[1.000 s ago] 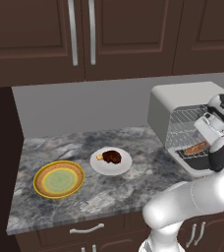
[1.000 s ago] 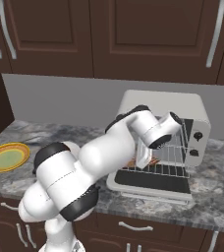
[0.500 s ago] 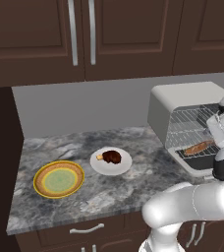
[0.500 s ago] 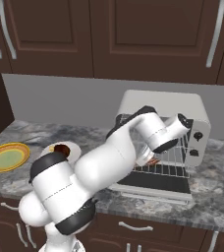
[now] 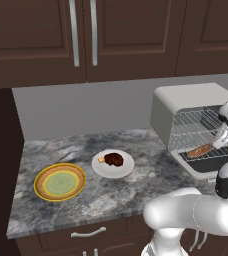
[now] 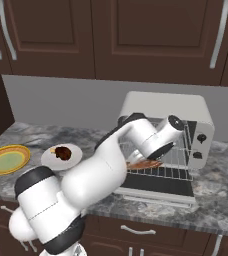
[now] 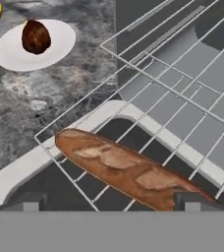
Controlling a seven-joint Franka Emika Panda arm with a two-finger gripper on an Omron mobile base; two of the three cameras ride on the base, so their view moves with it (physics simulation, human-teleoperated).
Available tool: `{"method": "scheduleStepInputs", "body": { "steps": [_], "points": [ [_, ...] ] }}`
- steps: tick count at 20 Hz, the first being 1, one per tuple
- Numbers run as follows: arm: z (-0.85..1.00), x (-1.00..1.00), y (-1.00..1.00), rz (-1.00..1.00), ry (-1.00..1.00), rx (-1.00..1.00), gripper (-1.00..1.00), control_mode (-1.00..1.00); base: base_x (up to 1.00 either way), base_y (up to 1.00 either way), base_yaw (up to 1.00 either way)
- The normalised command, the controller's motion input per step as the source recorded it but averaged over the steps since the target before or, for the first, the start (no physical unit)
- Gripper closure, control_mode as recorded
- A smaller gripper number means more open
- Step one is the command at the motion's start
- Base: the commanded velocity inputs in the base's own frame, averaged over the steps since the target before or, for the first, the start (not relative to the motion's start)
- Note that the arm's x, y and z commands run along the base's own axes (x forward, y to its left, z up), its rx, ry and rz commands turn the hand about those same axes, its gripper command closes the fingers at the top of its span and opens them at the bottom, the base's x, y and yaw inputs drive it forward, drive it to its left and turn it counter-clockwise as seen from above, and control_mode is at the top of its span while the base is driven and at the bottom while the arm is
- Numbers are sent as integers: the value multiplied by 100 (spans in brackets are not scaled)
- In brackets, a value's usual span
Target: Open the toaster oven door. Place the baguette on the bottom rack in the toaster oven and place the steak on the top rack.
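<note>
The toaster oven (image 5: 186,100) stands at the counter's right end with its door (image 6: 158,187) folded down flat. The baguette (image 7: 128,170) lies on the bottom rack (image 5: 211,155), which reaches out over the door. In the left base view the baguette (image 5: 200,150) lies at the rack's front. My gripper (image 7: 111,202) hovers just above the loaf, open, one fingertip over it and the other off to its side and not gripping it. The top rack (image 5: 196,117) is bare. On a white plate (image 5: 128,167) to the oven's left rests the steak (image 5: 114,159). The right base view has the steak (image 6: 62,152) at the left.
A yellow-rimmed plate (image 5: 60,182) sits at the counter's left, near the front edge. Dark wall cabinets (image 5: 111,35) hang above the counter. The oven's knobs (image 6: 201,145) are on its front's right side. My own arm (image 6: 136,145) crosses in front of the oven mouth.
The arm's elbow has swung and the hand has drifted slightly right at the oven mouth. The baguette stays on the bottom rack and the jaws stay wide.
</note>
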Motion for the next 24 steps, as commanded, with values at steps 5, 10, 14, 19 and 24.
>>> {"method": "scheduleStepInputs", "body": {
  "steps": [5,10,14,19,24],
  "points": [
    [0,-9,0,-41,19,0,-100,-100,0,0,0],
    [-10,0,3,-34,12,7,-100,-100,0,0,0],
    [-17,0,1,-29,6,2,-100,-100,0,0,0],
    [-18,0,0,-28,21,0,-100,-100,0,0,0],
    [-23,0,-13,-18,26,0,-100,-100,0,0,0]
  ]
}}
